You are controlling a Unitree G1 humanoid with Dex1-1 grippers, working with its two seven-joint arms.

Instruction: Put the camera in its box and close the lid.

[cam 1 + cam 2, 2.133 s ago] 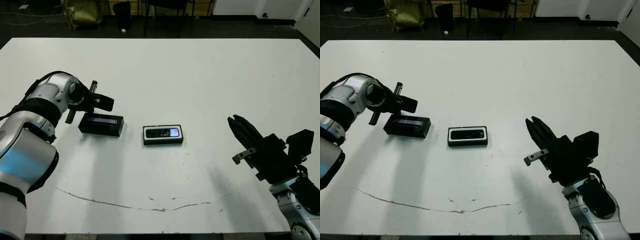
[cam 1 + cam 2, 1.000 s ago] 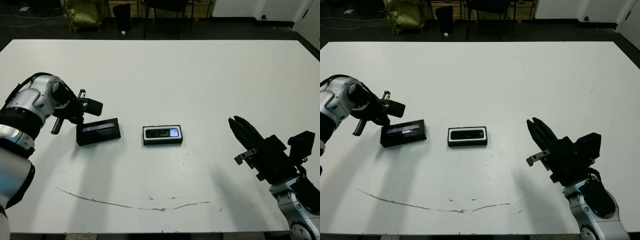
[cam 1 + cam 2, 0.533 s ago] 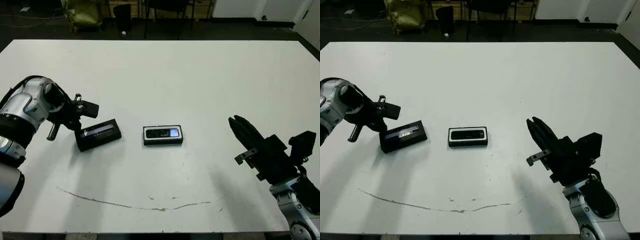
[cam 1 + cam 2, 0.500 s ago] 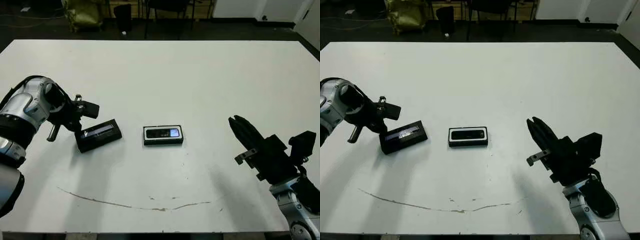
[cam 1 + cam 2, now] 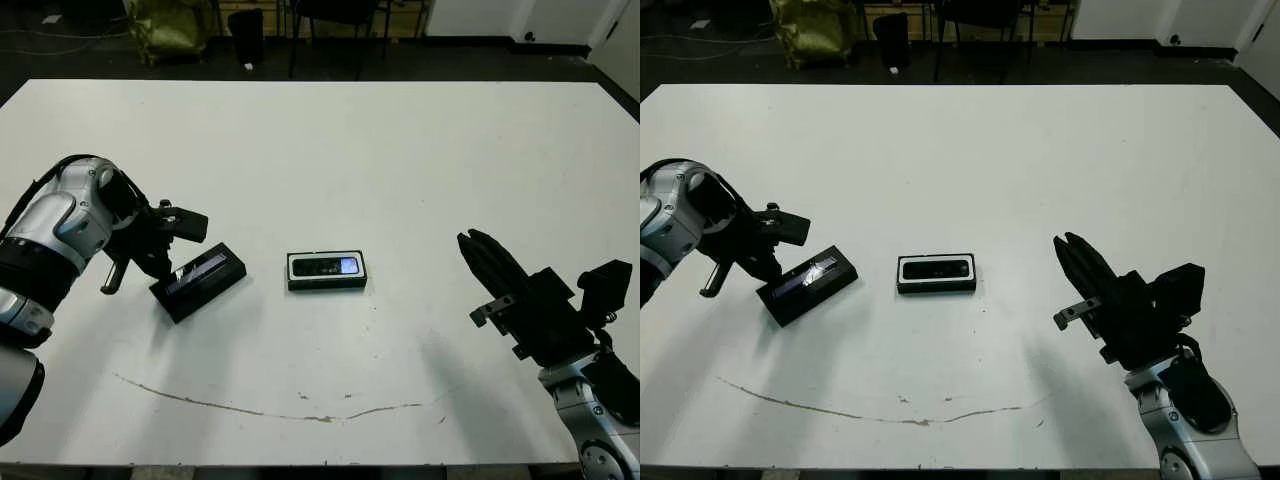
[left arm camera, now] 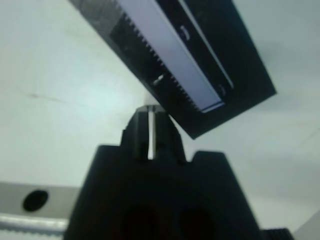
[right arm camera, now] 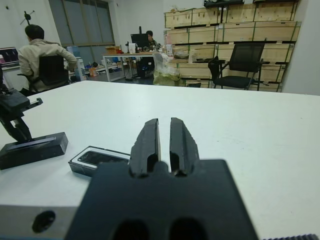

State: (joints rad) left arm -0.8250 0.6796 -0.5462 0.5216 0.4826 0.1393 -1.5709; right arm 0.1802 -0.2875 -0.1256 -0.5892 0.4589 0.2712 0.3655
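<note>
The camera (image 5: 325,266), a flat black slab with a small bluish screen, lies inside the white-lined box (image 5: 326,285) at the table's middle. Left of it the lid (image 5: 200,281) lies flat and skewed, its glossy strip facing up. My left gripper (image 6: 150,111) is shut, and its tips press against the lid's left end; it also shows in the head views as the left gripper (image 5: 160,262). My right gripper (image 5: 488,263) hovers shut at the right, well away from the box. In the right wrist view the box (image 7: 95,159) and lid (image 7: 33,148) lie to the left of its fingers.
A thin brown scuff line (image 5: 250,405) runs across the white table (image 5: 400,150) near its front edge. Beyond the table, a person (image 7: 42,55) sits on a chair, with desks, crates and an office chair (image 7: 245,65) behind.
My left gripper has drawn toward me and pushed the lid, which has turned from level to skewed and slid nearer the front. The box, camera and right gripper have stayed put.
</note>
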